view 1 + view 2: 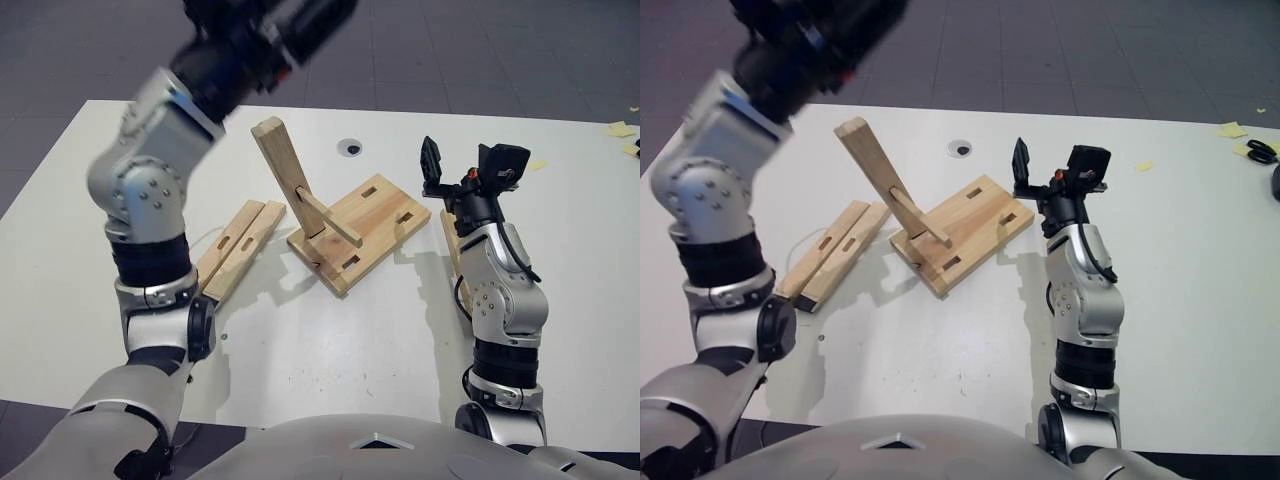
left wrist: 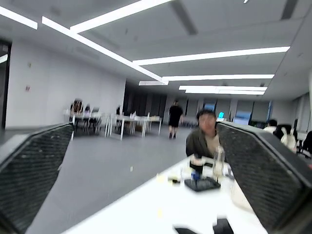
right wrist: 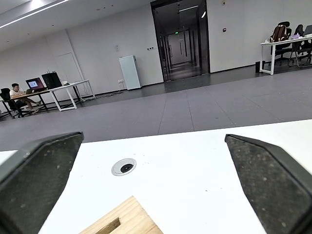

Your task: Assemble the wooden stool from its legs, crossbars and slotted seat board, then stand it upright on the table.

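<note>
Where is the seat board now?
Left eye view: the seat board lies flat in the middle of the table, between two loose pieces on the left and the right gripper.

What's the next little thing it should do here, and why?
Probably bring the left end effector down to the two loose legs beside the seat board and grasp one: it is open and empty, and three slots stand unfilled.
</note>
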### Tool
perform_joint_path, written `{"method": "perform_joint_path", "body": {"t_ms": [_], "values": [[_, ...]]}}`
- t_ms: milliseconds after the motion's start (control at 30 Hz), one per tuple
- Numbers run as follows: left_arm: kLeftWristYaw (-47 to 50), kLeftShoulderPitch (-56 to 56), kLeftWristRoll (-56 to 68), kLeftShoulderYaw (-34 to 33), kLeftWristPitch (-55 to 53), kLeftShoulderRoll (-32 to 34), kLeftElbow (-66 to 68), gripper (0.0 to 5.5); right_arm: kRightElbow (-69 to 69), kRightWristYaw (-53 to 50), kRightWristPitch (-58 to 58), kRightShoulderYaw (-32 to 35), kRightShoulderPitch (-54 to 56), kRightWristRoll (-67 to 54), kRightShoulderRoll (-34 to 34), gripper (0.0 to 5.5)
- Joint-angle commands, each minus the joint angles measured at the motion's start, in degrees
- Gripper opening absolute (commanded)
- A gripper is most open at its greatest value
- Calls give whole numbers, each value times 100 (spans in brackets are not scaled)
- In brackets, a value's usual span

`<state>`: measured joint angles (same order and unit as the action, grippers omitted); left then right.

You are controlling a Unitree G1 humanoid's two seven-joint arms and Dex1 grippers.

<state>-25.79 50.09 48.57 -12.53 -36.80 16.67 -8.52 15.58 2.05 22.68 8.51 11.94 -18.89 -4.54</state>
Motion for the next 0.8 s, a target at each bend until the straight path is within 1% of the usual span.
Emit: {"method": "perform_joint_path", "body": {"t_ms": [33,100,200,233,300,433,633,800], "values": [[-152,-187,-898,313,455,304,720,538,-40,2,-7,16,57,11,10,540],[-259,-538,-1386,609,678,354,1207,538,-36,-25,41,34,70,-37,45,540],[-369,-1211,-1963,1127,612,383,1740,538,15,-53,205,16,37,-111,81,540],[-463,-1425,-2023,1248,554,376,1720,538,30,-43,260,-1,20,-112,65,540],[-490,-1615,-1952,1242,430,283,1573,538,50,-33,321,-3,-12,-110,44,540],[-345,-1455,-1787,970,416,200,1451,538,66,-26,337,1,-54,-94,45,540],[112,-1038,-1485,280,575,-24,1384,538,96,-47,295,-25,-108,-94,121,540],[394,-772,-702,-292,234,-224,956,538,176,-71,274,-87,-223,-67,224,540]]}}
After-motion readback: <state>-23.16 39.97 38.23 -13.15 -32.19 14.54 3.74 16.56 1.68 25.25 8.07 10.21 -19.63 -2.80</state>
